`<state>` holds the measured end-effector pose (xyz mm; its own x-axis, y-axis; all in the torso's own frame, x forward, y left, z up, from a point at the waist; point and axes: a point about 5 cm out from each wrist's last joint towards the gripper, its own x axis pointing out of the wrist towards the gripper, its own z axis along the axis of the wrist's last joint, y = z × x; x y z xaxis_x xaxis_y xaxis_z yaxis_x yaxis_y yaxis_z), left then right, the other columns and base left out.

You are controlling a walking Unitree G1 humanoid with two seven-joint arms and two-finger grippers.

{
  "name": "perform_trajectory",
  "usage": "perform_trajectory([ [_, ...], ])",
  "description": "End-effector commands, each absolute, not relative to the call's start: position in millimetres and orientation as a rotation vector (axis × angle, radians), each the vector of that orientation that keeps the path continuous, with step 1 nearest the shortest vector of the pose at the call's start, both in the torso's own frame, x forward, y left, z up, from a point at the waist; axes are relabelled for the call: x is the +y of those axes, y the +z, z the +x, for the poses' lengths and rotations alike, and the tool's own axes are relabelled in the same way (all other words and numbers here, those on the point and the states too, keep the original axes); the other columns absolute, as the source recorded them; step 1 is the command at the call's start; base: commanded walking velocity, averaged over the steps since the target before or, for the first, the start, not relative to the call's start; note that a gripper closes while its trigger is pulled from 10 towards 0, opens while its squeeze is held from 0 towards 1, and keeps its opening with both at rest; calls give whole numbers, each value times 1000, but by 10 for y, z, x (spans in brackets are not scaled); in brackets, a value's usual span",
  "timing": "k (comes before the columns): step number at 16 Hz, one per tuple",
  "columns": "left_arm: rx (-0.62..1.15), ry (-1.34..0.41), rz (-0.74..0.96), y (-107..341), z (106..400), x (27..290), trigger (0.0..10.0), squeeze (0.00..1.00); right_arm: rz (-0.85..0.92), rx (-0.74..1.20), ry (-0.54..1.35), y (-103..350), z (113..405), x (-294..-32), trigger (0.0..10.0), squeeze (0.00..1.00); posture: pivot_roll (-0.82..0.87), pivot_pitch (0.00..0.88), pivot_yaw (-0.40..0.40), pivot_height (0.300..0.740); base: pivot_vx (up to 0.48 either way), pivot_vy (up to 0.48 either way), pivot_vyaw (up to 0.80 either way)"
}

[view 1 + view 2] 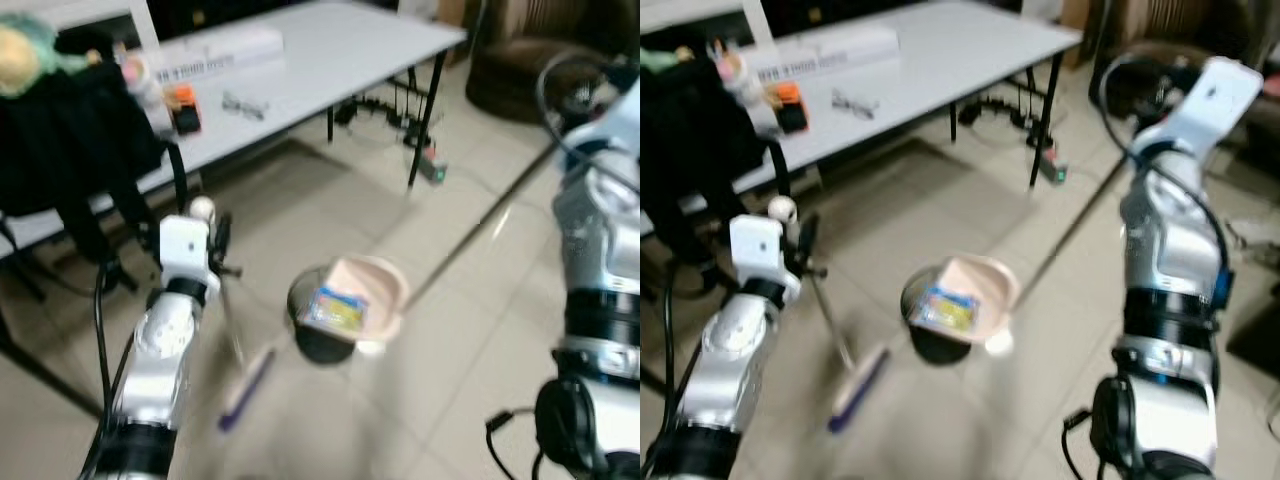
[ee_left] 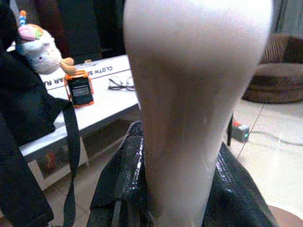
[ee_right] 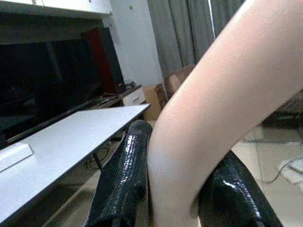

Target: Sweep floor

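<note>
Left end effector [image 1: 805, 250] is pinched shut on the broom [image 1: 855, 385] handle. In the left wrist view its black fingers [image 2: 118, 184] squeeze a pale rounded handle from both sides. From there the thin stick runs down toward about 5 o'clock and ends in a blurry purple-and-white brush head on the tiled floor [image 1: 970, 430]. So the broom's long axis is steep and leans away from that arm toward the middle.

Right end effector [image 3: 163, 189] is also clamped, on the dustpan [image 1: 965, 295] handle, with a dark finger on each side of a pinkish bar. That long thin pole slants from up near the right arm at roughly 1 o'clock down to 7 o'clock, and the pinkish pan at its low end is held up over a dark bin. A blue and yellow wrapper [image 1: 945, 308] lies in the pan, and the round bin [image 1: 930, 340] is partly under it.

What matters: the brush head is just beside the pan, at about 8 o'clock from it, and I'd guess the pan next tips the wrapper into the bin under it. The right arm is the nearer one.

The head views show both tools whole but smeared. The wrist views show the grips sharply, plus a tabletop [image 2: 102, 101] with glasses [image 2: 120, 83] and an orange gadget [image 2: 79, 88].
</note>
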<state>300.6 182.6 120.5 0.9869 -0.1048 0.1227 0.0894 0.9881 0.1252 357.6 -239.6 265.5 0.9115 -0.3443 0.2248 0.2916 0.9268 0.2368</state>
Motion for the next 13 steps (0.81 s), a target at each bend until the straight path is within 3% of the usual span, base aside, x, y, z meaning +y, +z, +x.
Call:
perform_trajectory([
  [1, -162, -89, 152, 1301, 3024, 1895, 10000, 0, 237, -337, -302, 2809, 3563, -2315, 10000, 0, -22, 0, 10, 740, 386, 0, 0],
  [13, -152, -103, 146, 1282, 3026, 1878, 10000, 0, 244, -334, -305, 2770, 3547, -2305, 10000, 0, -20, 0, 17, 740, 382, 0, 0],
])
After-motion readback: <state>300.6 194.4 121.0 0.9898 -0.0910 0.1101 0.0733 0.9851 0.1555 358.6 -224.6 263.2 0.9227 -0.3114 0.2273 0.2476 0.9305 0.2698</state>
